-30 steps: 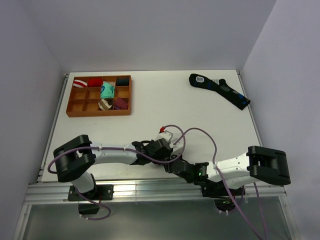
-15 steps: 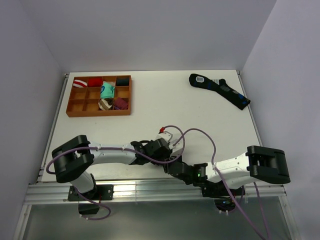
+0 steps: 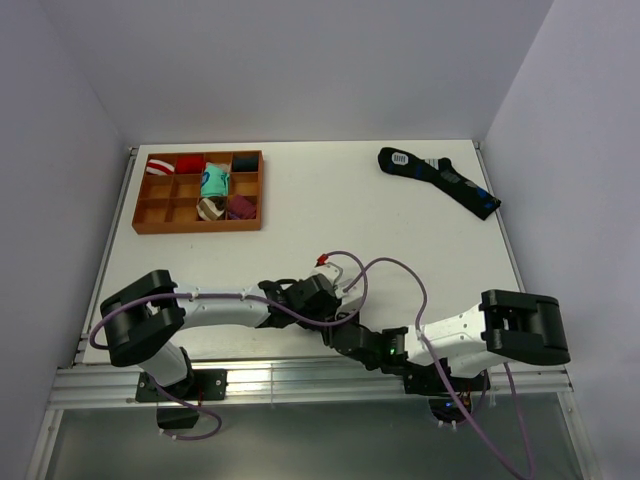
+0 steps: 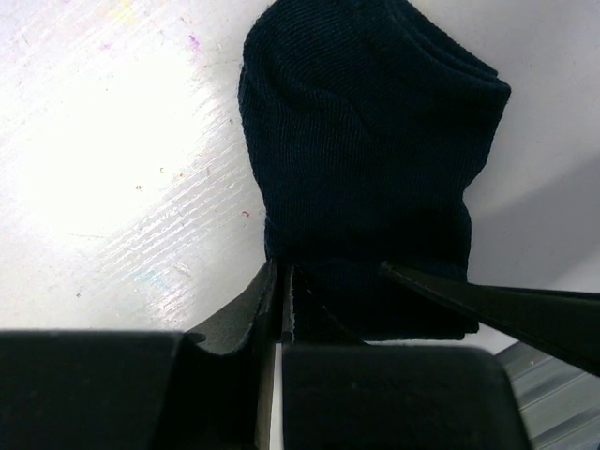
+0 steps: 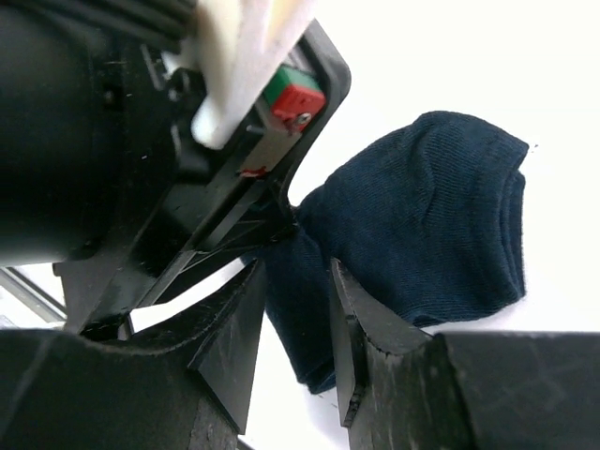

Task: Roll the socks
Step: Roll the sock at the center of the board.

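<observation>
The socks are a plain dark navy bundle lying on the white table. In the left wrist view its near end sits between my left gripper's fingers, which are closed on the fabric. In the right wrist view the socks fan out to the right, and a narrow folded end runs down between my right gripper's fingers, which are still part open around it just below the left gripper's tips. In the top view both grippers meet near the table's front middle, left and right, and they hide the socks.
An orange divided tray with colourful sock bundles stands at the back left. A longer black sock with blue patches and a white label lies at the back right. The table's front edge is just in front of the grippers.
The right arm has slid a little to the left and toward the front edge. The left gripper has shifted slightly left with it. Both stay together over the socks.
</observation>
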{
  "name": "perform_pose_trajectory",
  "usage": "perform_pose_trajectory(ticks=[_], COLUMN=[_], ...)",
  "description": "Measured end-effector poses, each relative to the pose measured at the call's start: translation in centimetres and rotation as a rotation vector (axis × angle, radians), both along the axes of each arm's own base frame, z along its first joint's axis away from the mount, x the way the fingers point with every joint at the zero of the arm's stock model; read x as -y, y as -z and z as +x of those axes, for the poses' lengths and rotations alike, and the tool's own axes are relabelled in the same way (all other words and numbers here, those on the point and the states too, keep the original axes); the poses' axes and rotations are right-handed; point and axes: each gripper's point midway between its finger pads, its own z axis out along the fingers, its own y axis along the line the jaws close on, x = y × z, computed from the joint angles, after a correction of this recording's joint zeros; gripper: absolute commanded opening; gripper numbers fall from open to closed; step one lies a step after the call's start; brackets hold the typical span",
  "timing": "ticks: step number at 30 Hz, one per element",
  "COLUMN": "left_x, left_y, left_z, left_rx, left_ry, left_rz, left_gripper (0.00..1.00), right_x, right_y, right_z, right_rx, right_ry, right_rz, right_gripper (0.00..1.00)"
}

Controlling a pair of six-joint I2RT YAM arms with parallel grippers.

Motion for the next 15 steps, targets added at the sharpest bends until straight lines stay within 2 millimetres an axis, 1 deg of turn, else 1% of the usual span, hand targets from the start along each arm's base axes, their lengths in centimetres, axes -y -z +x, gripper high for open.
perform_pose_trajectory(ticks=[4, 8, 15], left_x=[0.0, 0.3, 0.6], left_y=[0.0, -0.2, -0.3], left_z=[0.1, 0.6, 0.7], left_rx=[-0.008, -0.012, -0.014], left_ry=[0.0, -0.011, -0.01], left_rz=[-0.004, -0.033, -0.048], left_gripper=[0.05, 0.05, 0.05], right_x=[-0.3, -0.7, -0.5], right_y=[0.1, 1.5, 1.6], right_z=[-0.5, -2.6, -2.7], right_rx=[-0.005, -0.013, -0.011], right_ry=[-0.008, -0.106, -0.111], right_rz=[0.009, -0.059, -0.062], right_gripper=[0.4, 0.41, 0.41])
